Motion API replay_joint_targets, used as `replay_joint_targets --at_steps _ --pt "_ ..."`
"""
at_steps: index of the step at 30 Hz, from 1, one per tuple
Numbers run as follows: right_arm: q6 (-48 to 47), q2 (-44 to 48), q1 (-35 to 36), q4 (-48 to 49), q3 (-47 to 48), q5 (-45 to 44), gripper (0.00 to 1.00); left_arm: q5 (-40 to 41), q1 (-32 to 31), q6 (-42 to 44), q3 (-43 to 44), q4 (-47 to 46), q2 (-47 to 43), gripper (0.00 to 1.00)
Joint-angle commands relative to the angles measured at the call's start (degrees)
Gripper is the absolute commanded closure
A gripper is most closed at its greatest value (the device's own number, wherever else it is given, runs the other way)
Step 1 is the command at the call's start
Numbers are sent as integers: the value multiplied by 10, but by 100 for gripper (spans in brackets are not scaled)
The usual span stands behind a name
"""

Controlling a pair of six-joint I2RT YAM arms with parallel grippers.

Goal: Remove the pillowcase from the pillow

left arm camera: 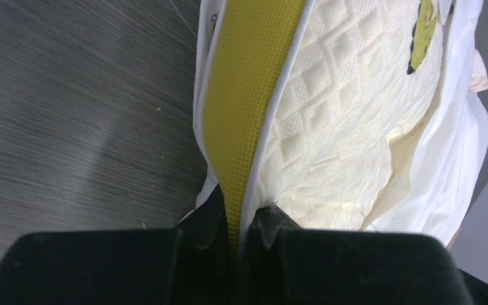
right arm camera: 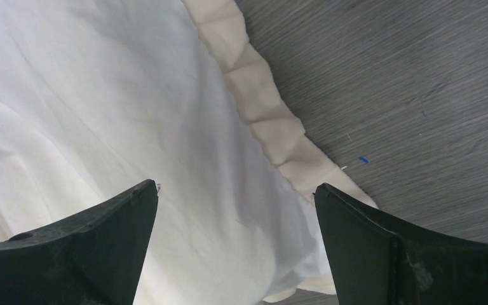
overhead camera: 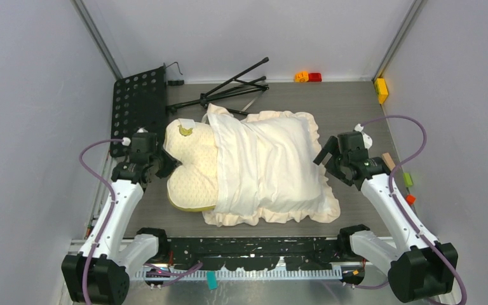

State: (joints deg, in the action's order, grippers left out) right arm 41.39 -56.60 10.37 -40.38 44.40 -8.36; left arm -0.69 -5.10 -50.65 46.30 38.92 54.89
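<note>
The pale yellow quilted pillow sticks out of the left end of the off-white pillowcase, which covers its right part with the ruffled border spread on the table. My left gripper is at the pillow's left edge. In the left wrist view this gripper is shut on the pillow's yellow-green edge seam, and the pillowcase hangs loose behind. My right gripper hovers open at the pillowcase's right edge. In the right wrist view it has the cloth and frill below it.
A black perforated plate and a folded black stand lie behind the pillow. Small toy blocks sit at the back wall, a yellow block at the back right, more small blocks at the right edge.
</note>
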Motion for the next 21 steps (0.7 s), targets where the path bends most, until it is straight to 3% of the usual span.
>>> replay_joint_targets --at_steps 1,6,12,14,16,21 --pt "23 14 -2 12 -17 39 2 51 8 -15 2 -8 11 100" --pt "36 1 -3 47 -47 96 13 48 8 -30 -17 -23 6 100" --pt "57 -18 -2 80 -48 85 60 49 8 -43 -38 -33 -20 100" --pt "62 -23 -3 92 -39 51 79 53 8 -40 -41 -36 -32 100" --pt "61 -32 -3 92 -19 21 93 64 8 -38 -38 -31 -39 100" --pt "47 -59 -16 72 58 -50 100 145 8 9 9 6 -45 100"
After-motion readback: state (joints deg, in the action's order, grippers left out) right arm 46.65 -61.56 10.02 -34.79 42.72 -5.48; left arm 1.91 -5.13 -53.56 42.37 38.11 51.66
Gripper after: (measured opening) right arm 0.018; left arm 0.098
